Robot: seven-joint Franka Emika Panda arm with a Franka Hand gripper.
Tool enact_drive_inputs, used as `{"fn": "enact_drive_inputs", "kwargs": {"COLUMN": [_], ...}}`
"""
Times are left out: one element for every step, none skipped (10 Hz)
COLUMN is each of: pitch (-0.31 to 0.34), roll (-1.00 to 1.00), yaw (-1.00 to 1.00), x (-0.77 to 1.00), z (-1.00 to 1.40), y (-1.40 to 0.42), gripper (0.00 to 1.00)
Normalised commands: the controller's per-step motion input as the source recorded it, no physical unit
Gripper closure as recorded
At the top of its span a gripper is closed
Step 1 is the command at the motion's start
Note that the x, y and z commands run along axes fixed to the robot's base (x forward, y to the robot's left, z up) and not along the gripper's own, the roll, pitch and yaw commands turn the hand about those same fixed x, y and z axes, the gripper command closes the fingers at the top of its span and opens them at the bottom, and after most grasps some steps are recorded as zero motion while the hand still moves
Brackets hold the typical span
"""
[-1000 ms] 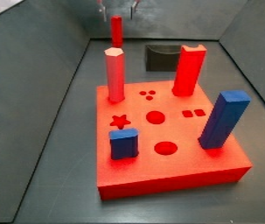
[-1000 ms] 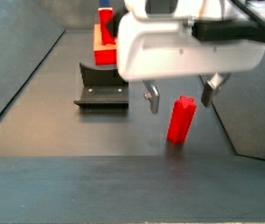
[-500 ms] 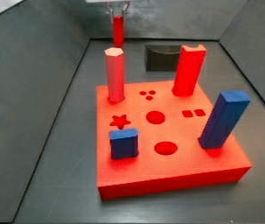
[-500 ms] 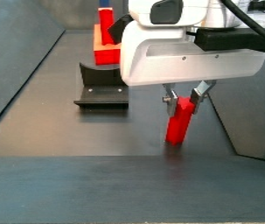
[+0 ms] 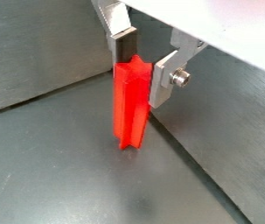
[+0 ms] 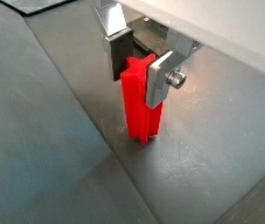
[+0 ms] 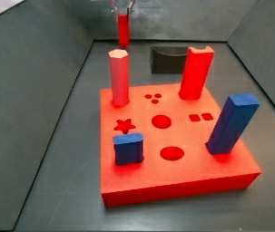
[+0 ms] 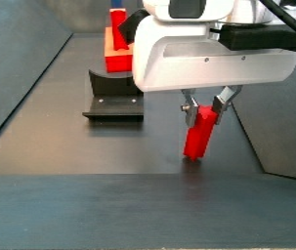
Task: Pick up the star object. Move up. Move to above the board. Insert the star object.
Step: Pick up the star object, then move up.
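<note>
The star object (image 7: 122, 31), a slender bright-red ridged peg, stands upright at the far end of the floor, behind the board. It also shows in a side view (image 8: 201, 133) and in both wrist views (image 5: 129, 101) (image 6: 139, 105). My gripper (image 8: 205, 104) is down over it, its silver fingers (image 5: 166, 75) (image 6: 158, 79) pressed on either side of the peg's top. The gripper is shut on the star object (image 5: 144, 63) (image 6: 141, 70). The peg's base looks to be at the floor. The board (image 7: 164, 186), a thick red slab, has a star hole (image 7: 125, 126) in its top.
On the board stand a pinkish hexagonal peg (image 7: 119, 77), a wider red peg (image 7: 197, 72), and two blue pegs (image 7: 230, 124) (image 7: 129, 148). The dark fixture (image 7: 168, 59) (image 8: 113, 103) stands between the board and the star object. Grey walls enclose the floor.
One second ago the fingers were spread wide beside the peg's top. They then closed onto it and now hold it; the peg has barely moved.
</note>
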Motion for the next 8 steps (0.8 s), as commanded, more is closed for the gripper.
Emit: {"fn": "enact_drive_inputs", "kwargs": {"pitch": [0.0, 0.0, 0.0, 0.0, 0.003, 0.02, 0.04, 0.047], "roll": [0.0, 0.0, 0.0, 0.0, 0.01, 0.01, 0.04, 0.06], "yaw": [0.0, 0.0, 0.0, 0.0, 0.0, 0.0, -0.02, -0.02], "x": [0.0, 0.0, 0.0, 0.0, -0.04, -0.06, -0.05, -0.04], "z": [0.0, 0.0, 0.0, 0.83, 0.83, 0.77, 0.56, 0.47], "y": [0.0, 0.0, 0.0, 0.0, 0.06, 0.05, 0.01, 0.01], "gripper": [1.0, 1.0, 1.0, 1.0, 1.0, 1.0, 1.0, 1.0]}}
